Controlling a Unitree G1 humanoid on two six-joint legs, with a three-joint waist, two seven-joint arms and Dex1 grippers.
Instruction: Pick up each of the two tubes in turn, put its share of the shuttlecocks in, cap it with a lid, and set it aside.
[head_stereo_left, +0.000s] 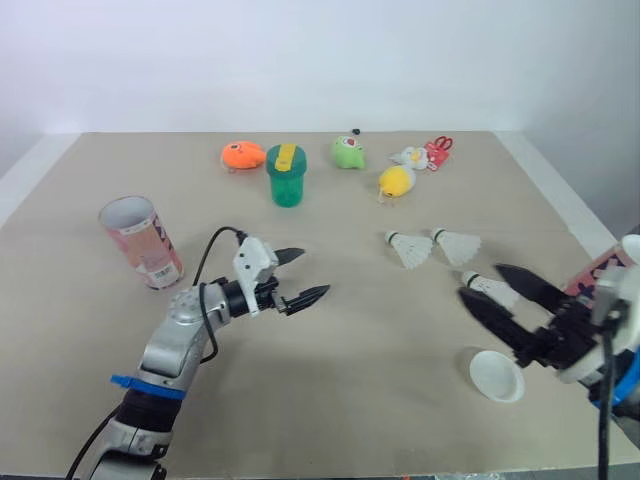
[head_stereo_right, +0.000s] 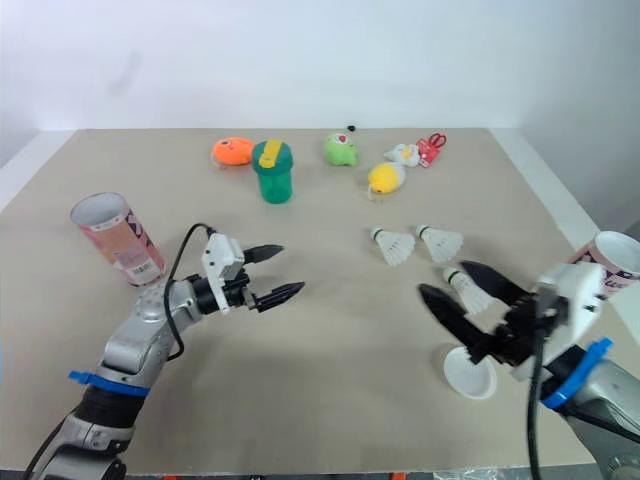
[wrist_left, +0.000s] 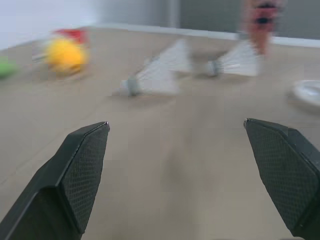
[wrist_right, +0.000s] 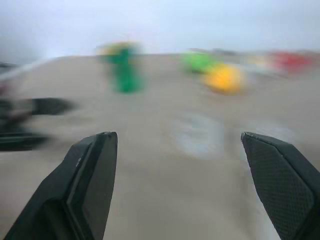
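Left eye view is showing both grippers hanging empty over the beige tabletop (head_stereo_left: 350, 400), so the task is sitting at its opening step, with no tube being held yet. The left gripper (head_stereo_left: 315, 272) is spreading its two black fingers wide, pointing toward the table's middle. The pink-printed cardboard tube with a white open rim (head_stereo_left: 142, 240) is standing near that arm, on its left and slightly tilted. The right gripper (head_stereo_left: 478, 280) is gaping wide too, hovering by the nearest white feathered shuttlecock (head_stereo_left: 492, 288), with two more shuttlecocks (head_stereo_left: 410, 248) lying just beyond and the round white plastic lid (head_stereo_left: 497, 375) lying close by. A second pink tube (head_stereo_right: 610, 262) is sitting at the table's right edge. It seems upright, though the arm is hiding much of it. As I judge it, the next move is calling for the left gripper to swing left and close around the tube's wall without tipping it.
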